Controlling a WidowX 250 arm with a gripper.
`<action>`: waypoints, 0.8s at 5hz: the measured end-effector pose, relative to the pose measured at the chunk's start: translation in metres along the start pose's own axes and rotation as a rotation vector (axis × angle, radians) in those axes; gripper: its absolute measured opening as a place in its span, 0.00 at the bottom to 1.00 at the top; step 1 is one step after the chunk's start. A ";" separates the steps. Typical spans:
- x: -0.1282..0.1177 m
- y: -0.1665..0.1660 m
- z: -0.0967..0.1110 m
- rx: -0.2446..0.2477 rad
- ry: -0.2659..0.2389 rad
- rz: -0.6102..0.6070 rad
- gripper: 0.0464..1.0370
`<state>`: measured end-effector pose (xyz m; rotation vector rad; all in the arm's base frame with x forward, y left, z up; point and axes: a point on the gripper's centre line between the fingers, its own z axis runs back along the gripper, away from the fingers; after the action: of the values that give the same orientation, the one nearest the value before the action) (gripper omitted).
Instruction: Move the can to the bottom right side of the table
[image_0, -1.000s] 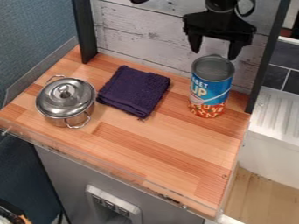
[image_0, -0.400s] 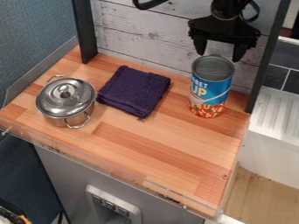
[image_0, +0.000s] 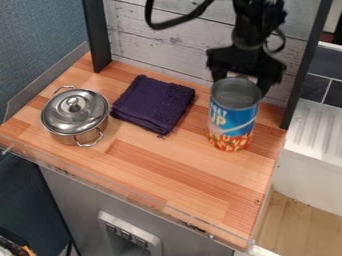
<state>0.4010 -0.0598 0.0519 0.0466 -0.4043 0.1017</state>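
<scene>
Tall blue-and-orange metal can (image_0: 232, 120) upright on the brown wooden table (image_0: 160, 167), right of the folded purple cloth (image_0: 152, 105). Black two-finger gripper (image_0: 241, 85) open, fingers spread at the can's rear rim; contact unclear. Likely placed there to push — target corner (image_0: 239, 231) lies right of the cloth and nearer the camera. Pushing that high could tip it — keep it slow.
</scene>
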 end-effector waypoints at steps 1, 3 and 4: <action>-0.016 0.001 0.013 -0.032 0.037 -0.030 0.96; -0.049 0.013 0.036 -0.085 0.093 -0.051 0.96; -0.067 0.019 0.042 -0.094 0.134 -0.062 0.96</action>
<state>0.3214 -0.0497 0.0646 -0.0404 -0.2732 0.0244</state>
